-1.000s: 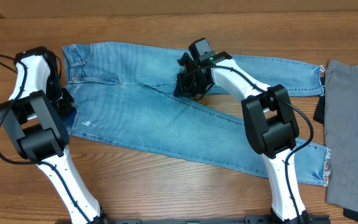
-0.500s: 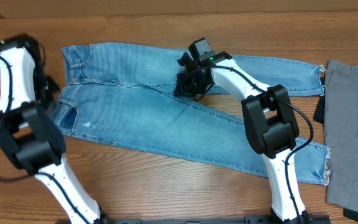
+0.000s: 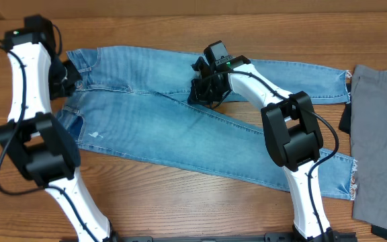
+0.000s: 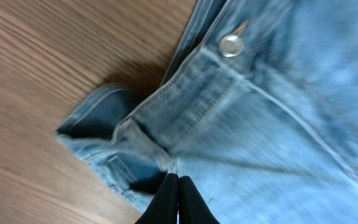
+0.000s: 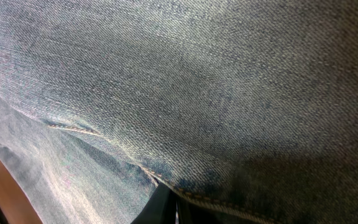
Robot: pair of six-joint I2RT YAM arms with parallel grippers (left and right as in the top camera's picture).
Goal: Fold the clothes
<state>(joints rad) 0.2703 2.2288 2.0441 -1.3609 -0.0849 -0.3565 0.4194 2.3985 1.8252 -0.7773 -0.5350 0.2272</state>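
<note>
Jeans lie flat across the wooden counter, waist to the left, legs splayed toward the right in a narrow V, frayed hems near a grey cloth at the right edge. Left tool sits at the waist corner, fingers pressed together, hovering empty above the denim near the metal button; that corner is rumpled and raised off the wood. Right tool is down at the crotch where the legs part, closed on a seam fold.

Overhead cam looks down on whole table; both wrist cams v. close on same jeans.
</note>
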